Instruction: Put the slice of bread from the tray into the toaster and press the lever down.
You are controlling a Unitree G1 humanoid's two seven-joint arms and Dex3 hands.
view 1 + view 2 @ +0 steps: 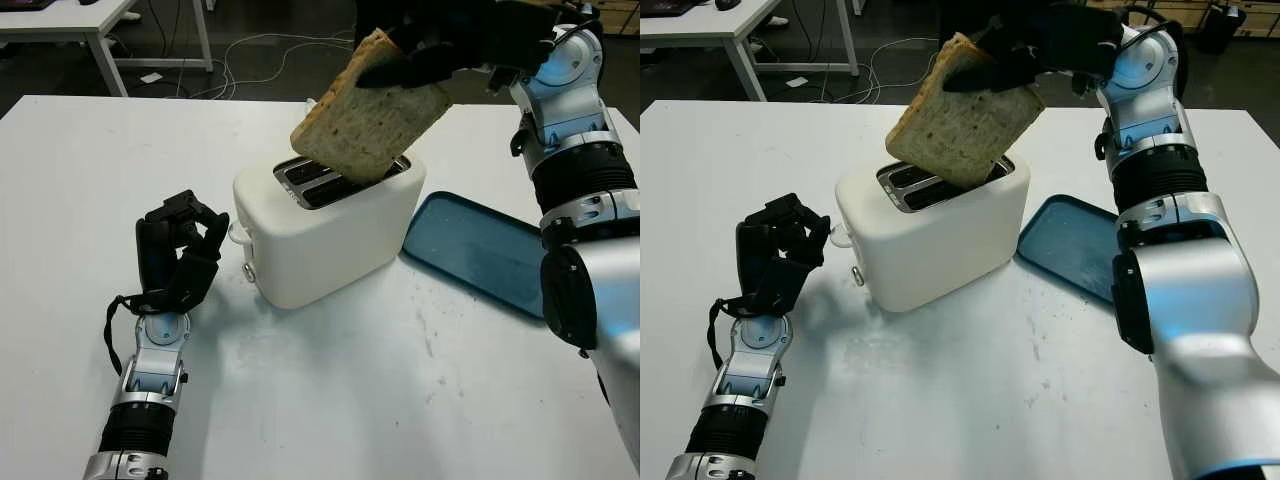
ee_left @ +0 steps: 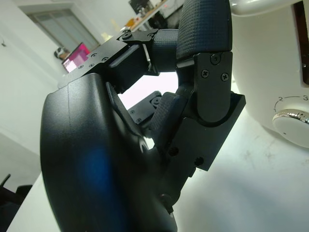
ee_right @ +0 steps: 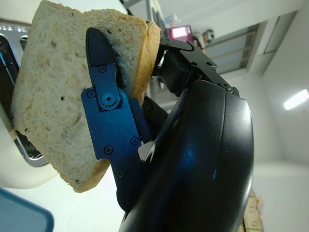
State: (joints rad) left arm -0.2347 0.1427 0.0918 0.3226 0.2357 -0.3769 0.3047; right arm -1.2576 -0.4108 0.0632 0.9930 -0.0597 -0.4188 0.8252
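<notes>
left hand curled, holding nothing, at the toaster's 9 o'clock | right hand clamped on bread slice, tilted over toaster slots | tray at its 3 o'clock

Bright even overhead light, soft shadows beside the toaster, blurred wrist-view backgrounds

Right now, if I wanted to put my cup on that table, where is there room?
The near table in front of the toaster and blue tray is bare, as is the far left corner. It is crowded between the toaster and the left hand, and above the slots, where the right hand holds bread.
</notes>
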